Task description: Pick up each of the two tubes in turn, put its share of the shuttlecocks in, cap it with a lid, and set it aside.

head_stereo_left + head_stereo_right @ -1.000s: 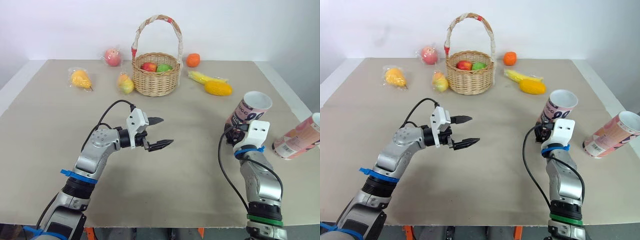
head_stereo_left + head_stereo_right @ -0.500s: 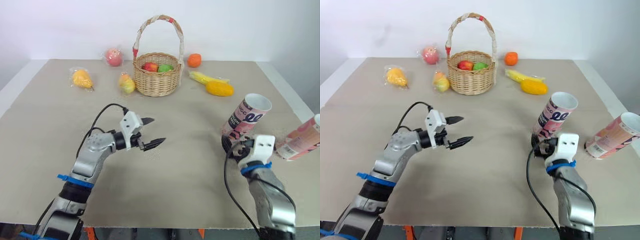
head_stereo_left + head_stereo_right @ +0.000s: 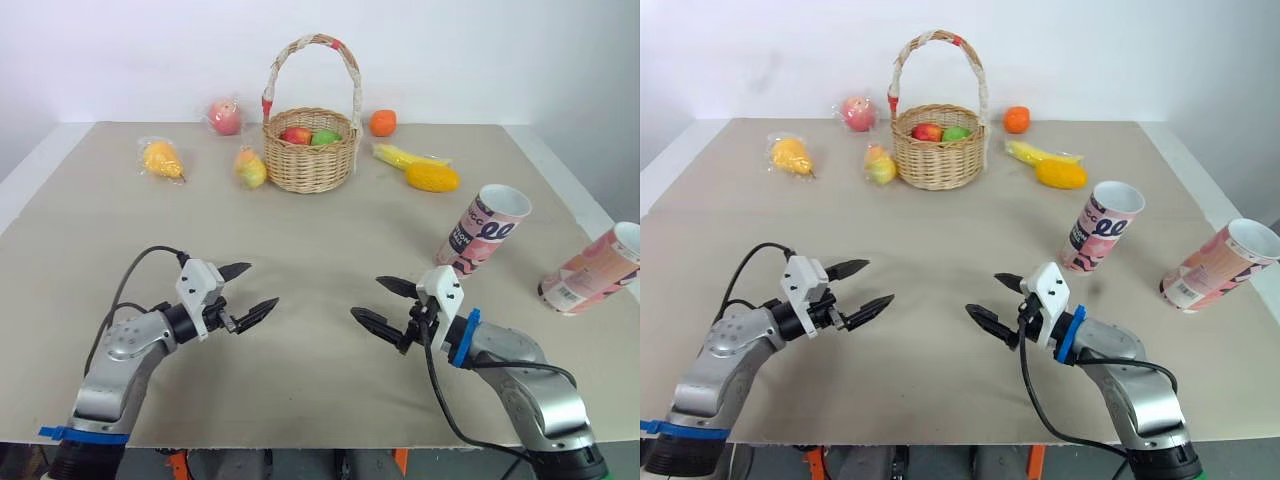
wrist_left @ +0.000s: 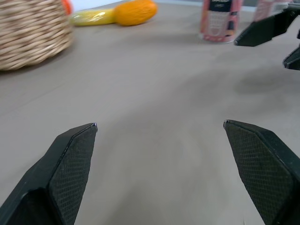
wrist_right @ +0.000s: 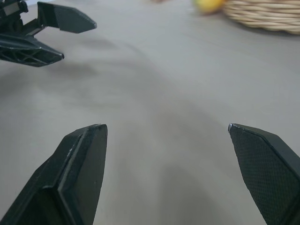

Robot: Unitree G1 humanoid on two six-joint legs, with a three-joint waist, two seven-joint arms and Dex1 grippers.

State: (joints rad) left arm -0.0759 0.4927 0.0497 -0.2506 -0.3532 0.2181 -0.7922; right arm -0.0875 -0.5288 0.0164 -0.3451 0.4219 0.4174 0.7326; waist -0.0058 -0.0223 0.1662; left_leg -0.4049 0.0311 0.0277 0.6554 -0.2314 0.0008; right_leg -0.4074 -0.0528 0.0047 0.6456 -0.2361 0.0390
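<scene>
The right gripper (image 3: pixel 366 298) is hanging wide open and empty, having released the pink printed cardboard tube (image 3: pixel 480 230). The left gripper (image 3: pixel 263 284), lower now, is also gaping empty.

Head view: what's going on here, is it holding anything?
Nothing is held. The left gripper and right gripper are both open and empty, pointing at each other low over the table. One pink tube stands open end up; the other tube also stands open end up near the table's right edge. Neither is capped. A fruit basket sits at the far side.
</scene>
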